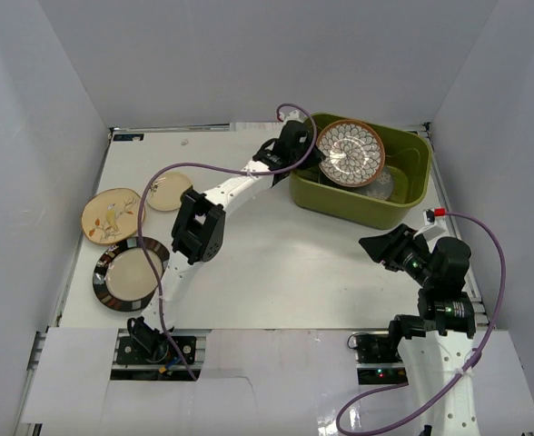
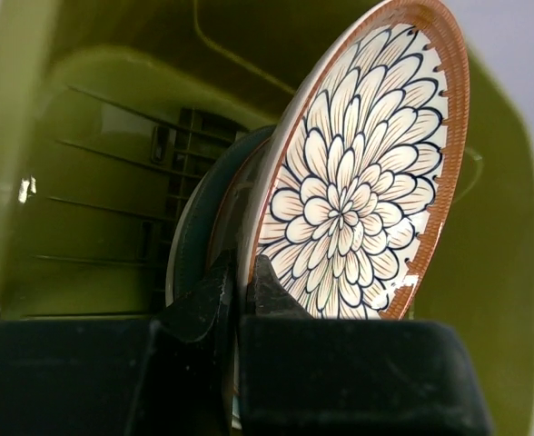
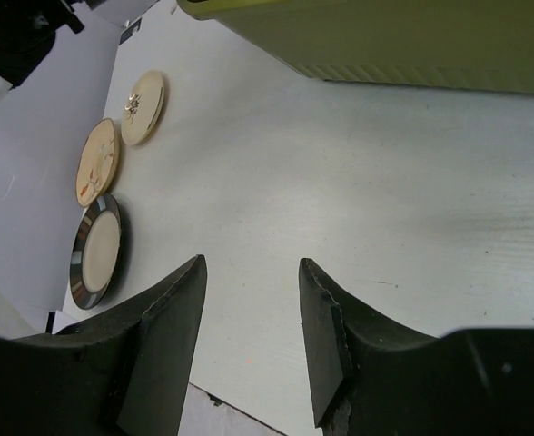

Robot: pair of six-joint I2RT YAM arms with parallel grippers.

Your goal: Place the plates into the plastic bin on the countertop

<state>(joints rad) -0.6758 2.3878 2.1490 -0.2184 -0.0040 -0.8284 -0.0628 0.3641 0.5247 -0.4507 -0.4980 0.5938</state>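
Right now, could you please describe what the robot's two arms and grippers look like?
Both the left arm and the right arm have white tubular links joined by chunky black joint housings. A purple cable loops loosely along each one, and the right arm's carries a small red-tipped connector. The left gripper and right gripper are matte black, each with two flat, tapering fingers.

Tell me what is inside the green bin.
The petal-pattern plate, tilted, pinched at its rim by the left gripper. Behind it are a dark teal plate and at least one more. They cover part of the bin floor, so the full count is unclear.
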